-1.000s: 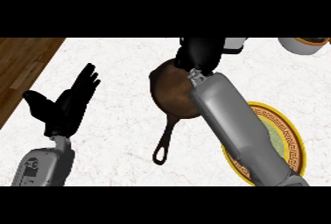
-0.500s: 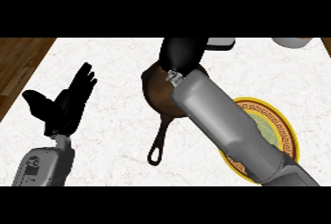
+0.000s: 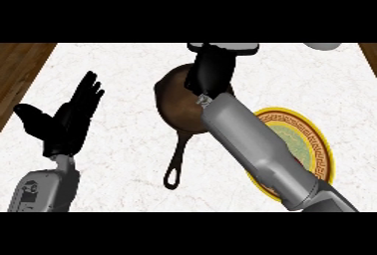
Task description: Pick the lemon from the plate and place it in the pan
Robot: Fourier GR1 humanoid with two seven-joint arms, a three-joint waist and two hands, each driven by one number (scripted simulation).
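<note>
— Marble counter (image 3: 117,64), then. Where's the lemon?
— Can't see it. Right hand (image 3: 212,69) hovers over the pan (image 3: 174,105), grip hidden. Left hand (image 3: 68,127), left of the pan, is spread open, holding nothing.

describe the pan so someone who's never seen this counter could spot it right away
On the white marbled counter, look near the middle, just left of the yellow-rimmed plate. The pan is a dark brown round skillet partly hidden by the right hand, its long black handle pointing toward the robot. It is the only thing there with a handle.
</note>
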